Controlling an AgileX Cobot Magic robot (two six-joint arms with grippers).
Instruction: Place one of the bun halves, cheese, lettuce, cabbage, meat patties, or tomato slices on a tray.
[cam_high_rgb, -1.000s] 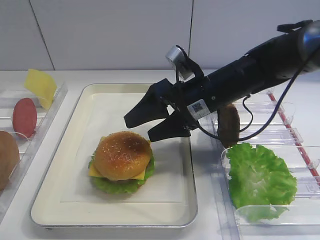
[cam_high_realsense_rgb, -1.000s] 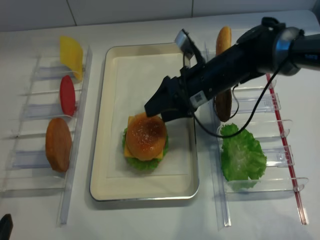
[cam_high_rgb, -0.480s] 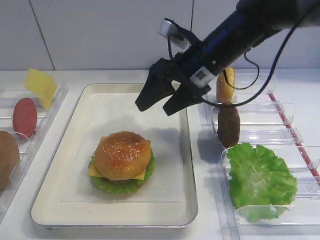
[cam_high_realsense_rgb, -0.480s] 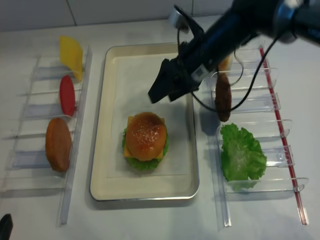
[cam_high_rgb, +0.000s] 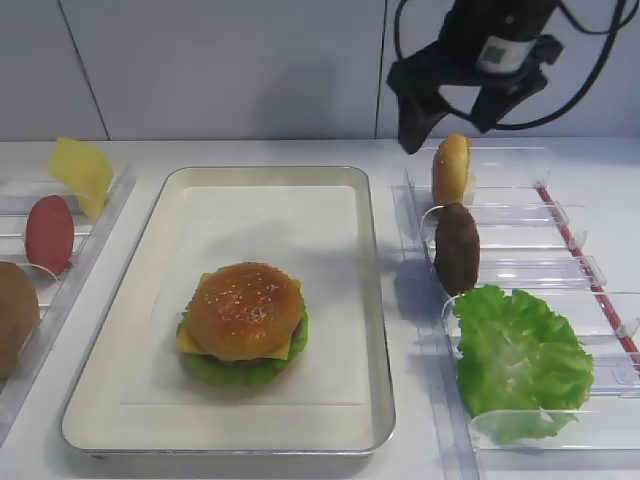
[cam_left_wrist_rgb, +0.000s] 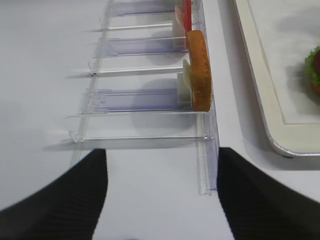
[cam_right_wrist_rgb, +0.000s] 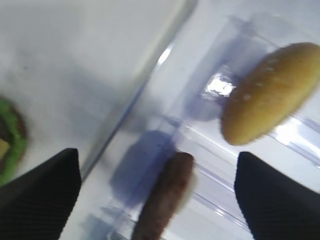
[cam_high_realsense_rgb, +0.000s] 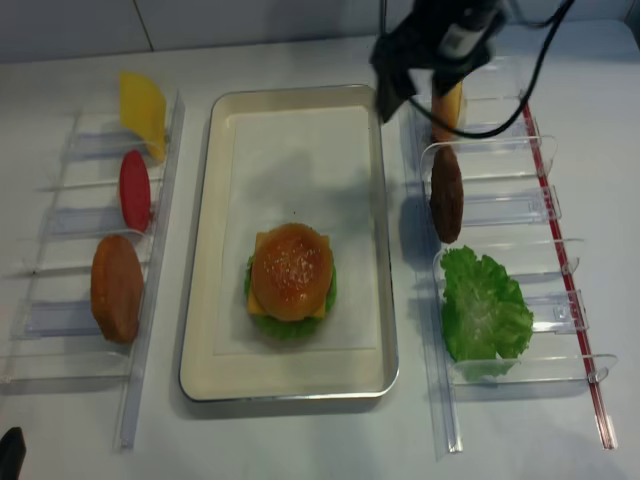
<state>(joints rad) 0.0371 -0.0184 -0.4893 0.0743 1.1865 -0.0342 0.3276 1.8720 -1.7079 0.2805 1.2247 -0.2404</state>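
A stacked burger with the sesame bun top (cam_high_rgb: 245, 308) (cam_high_realsense_rgb: 291, 270) rests on the tray (cam_high_rgb: 330, 200) (cam_high_realsense_rgb: 205, 250), over cheese and lettuce. My right gripper (cam_high_rgb: 452, 112) (cam_high_realsense_rgb: 412, 100) (cam_right_wrist_rgb: 155, 165) hangs open and empty above the back of the right rack, over a meat patty (cam_right_wrist_rgb: 165, 195) (cam_high_rgb: 457, 248) and a bun half (cam_right_wrist_rgb: 270, 92) (cam_high_rgb: 451, 168). My left gripper (cam_left_wrist_rgb: 162, 190) is open and empty above the table, near the front end of the left rack, where a tan bun half (cam_left_wrist_rgb: 198, 70) stands.
The right clear rack (cam_high_rgb: 560, 215) also holds a lettuce leaf (cam_high_rgb: 520, 360) (cam_high_realsense_rgb: 485, 315). The left rack (cam_high_realsense_rgb: 70, 240) holds a cheese slice (cam_high_realsense_rgb: 143, 108), a tomato slice (cam_high_realsense_rgb: 134, 190) and a bun half (cam_high_realsense_rgb: 117, 288). A wall stands behind the table.
My right gripper has risen from beside the burger and swung back and right to above the right rack, open throughout. The burger has stayed in place.
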